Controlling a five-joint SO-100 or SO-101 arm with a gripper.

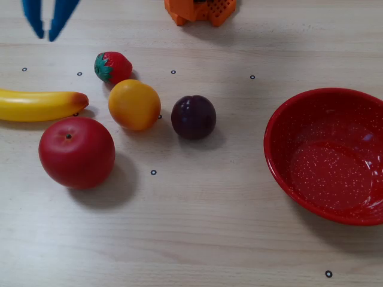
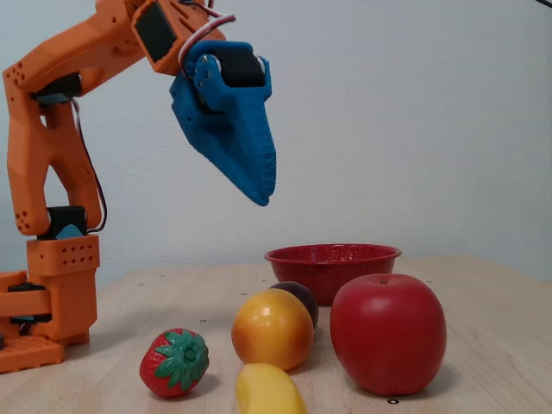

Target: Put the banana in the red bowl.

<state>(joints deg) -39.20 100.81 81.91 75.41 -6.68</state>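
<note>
The yellow banana (image 1: 36, 104) lies on the table at the left edge of a fixed view, its orange-brown end pointing right; only one blunt end (image 2: 267, 392) shows at the bottom of the other. The red bowl (image 1: 326, 161) stands at the right, speckled inside and holding nothing; it sits at the back (image 2: 332, 259) behind the fruit. My blue gripper (image 1: 46, 37) hangs in the air beyond the banana, well above the table (image 2: 260, 200), pointing down. Its fingers are close together with only a thin slit, and nothing is between them.
A red apple (image 1: 76, 152), an orange (image 1: 134, 104), a strawberry (image 1: 112, 67) and a dark plum (image 1: 193, 117) crowd next to the banana. The orange arm base (image 1: 200, 11) stands at the table's far edge. Bare wood lies between plum and bowl.
</note>
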